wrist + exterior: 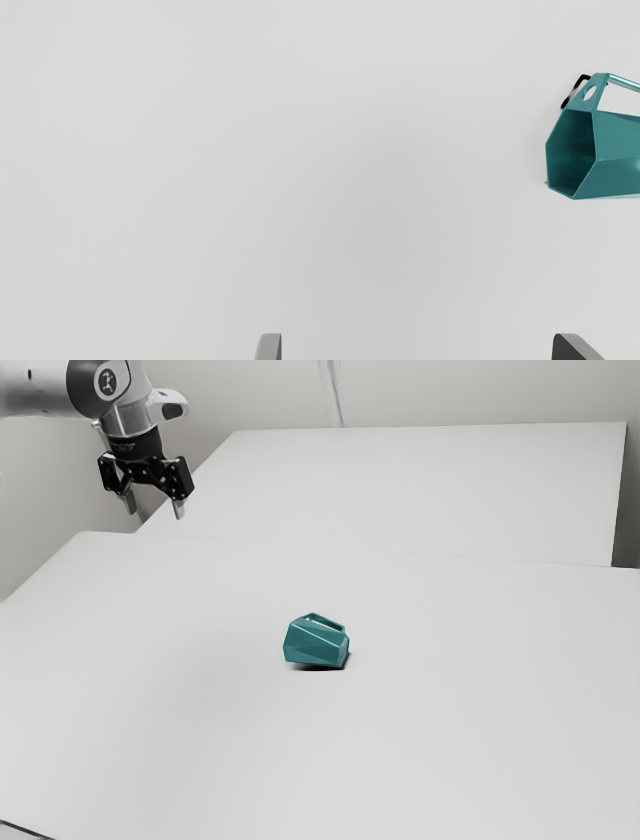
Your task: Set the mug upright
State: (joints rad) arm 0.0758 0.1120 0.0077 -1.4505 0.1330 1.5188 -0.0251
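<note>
A teal, many-sided mug [316,644] lies on its side on a broad white bench [180,740], while a white robotic arm [40,390] reaches in from the exterior view's upper left. The arm's black claw [155,512] is released and grasping nothing, its two grey fingers [269,347] standing wide apart with bare space between them. It hangs above the far part of the scene, well apart from the mug, which sits nearer the exterior view's camera and farther to that view's right.

The mug's angular handle [580,105] is uppermost in the exterior view, joined to the tipped body. In the wrist view, the mug's hollow, dark-shaded mouth [572,155] is exposed, its rim a crisp polygon, and a round hole [590,92] pierces the end of the handle beside it. Part of the mug runs out of the wrist view's frame, on the side of one finger and away from the other; neither finger touches it. A narrow black shadow falls beneath the mug in the exterior view. Behind the bench, a second white surface [400,490] stretches before a pale wall [480,390].
</note>
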